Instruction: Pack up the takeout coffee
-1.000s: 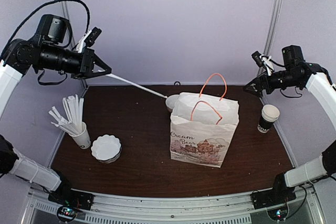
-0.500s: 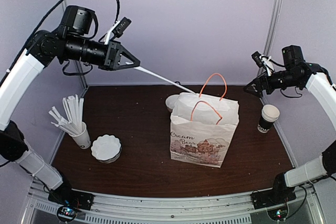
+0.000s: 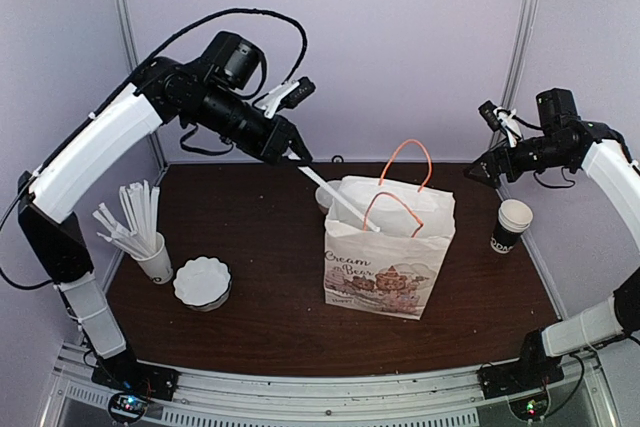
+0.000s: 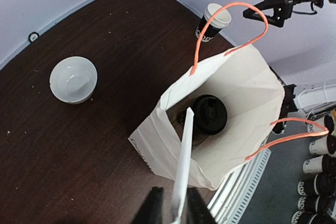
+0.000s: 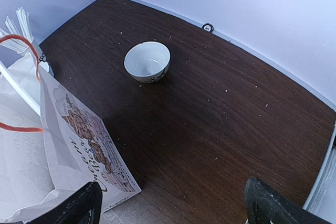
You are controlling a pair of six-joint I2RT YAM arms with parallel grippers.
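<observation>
Dark table (image 3: 270, 287): paper bag (image 3: 385, 257), bowl (image 4: 73, 80), lidless cup (image 3: 512, 225), straw cup (image 3: 155, 259)

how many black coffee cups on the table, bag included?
2: lidded takeout coffee inside the bag; lidless cup standing right of the bag. More could be hidden inside.

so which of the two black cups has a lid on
The takeout coffee down inside the paper bag, black lid on; the other cup stands outside it, white rim open.

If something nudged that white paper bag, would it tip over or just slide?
Probably light and easily crumpled: the paper bag has thin, creased walls. The lidded cup at its bottom likely steadies it, so a low nudge might slide it, a high one dent it. The thin orange handles look floppy.
</observation>
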